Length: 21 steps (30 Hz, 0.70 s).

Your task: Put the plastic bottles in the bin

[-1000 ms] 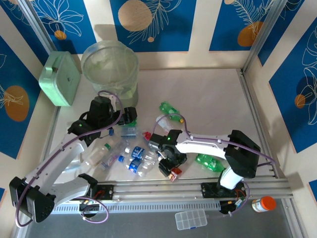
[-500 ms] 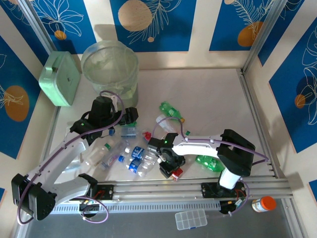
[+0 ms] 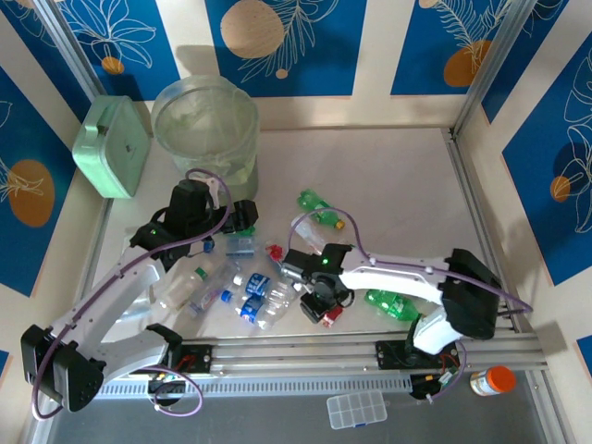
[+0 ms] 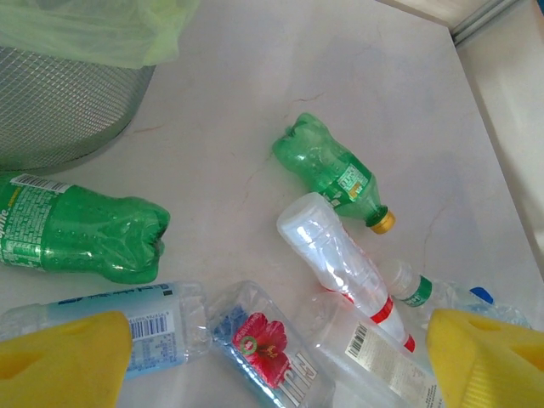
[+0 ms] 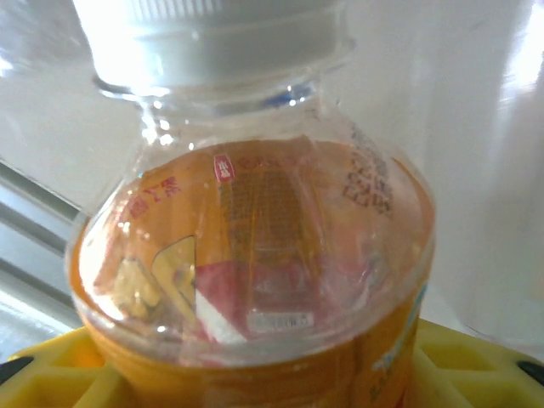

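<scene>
Right tool (image 3: 319, 305) clamped on an orange-labelled bottle (image 5: 255, 255), left tool (image 4: 276, 357) wide apart above scattered bottles (image 4: 330, 167) on the tabletop (image 4: 255, 93)

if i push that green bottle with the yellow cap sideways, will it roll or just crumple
Probably roll: the green bottle lies on its side on the smooth table, so a push across its body may roll it. It looks empty, so likely light and quick to skid. Its base looks dented, so a hard squeeze may buckle it.
</scene>
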Each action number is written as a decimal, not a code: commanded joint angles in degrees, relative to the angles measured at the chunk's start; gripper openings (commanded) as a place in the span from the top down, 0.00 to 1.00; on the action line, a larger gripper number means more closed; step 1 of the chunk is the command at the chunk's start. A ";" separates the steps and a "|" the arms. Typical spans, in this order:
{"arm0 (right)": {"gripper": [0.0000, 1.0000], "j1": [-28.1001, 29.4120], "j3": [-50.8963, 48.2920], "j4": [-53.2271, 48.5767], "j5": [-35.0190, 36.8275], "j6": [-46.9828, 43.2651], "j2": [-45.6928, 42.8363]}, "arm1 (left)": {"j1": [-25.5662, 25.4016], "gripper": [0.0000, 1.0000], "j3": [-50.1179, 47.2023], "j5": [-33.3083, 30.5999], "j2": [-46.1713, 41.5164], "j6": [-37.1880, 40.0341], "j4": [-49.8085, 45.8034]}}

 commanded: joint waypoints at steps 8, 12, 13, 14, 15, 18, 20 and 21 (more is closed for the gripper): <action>0.47 -3.42 3.06 6.90 1.87 -4.58 -18.39 | -1.02 0.13 1.66 18.74 -3.15 -1.47 11.46; 0.47 -8.08 1.55 16.24 -9.30 -5.68 -25.73 | -2.23 0.14 -1.54 30.02 -4.64 -2.36 23.08; 0.46 -9.50 0.95 18.50 -12.39 -5.67 -27.11 | -2.49 0.15 -2.12 32.33 -5.01 -2.32 25.41; 0.46 -11.47 0.19 21.21 -16.60 -5.46 -28.62 | -2.76 0.15 -2.65 35.03 -5.28 -2.30 27.95; 0.46 -13.59 -0.93 24.02 -21.32 -5.04 -29.99 | -3.15 0.15 -3.05 37.44 -5.39 -2.25 30.32; 0.46 -18.54 -3.53 31.39 -33.36 -3.33 -32.79 | -4.02 0.15 -3.41 40.97 -5.48 -1.84 33.64; 0.46 -19.73 -3.92 33.01 -37.51 -3.45 -33.31 | -4.51 0.15 -3.89 42.08 -5.40 -2.05 35.54; 0.46 -20.01 -3.71 33.07 -39.12 -3.88 -33.11 | -4.95 0.16 -4.42 43.26 -5.16 -2.84 37.92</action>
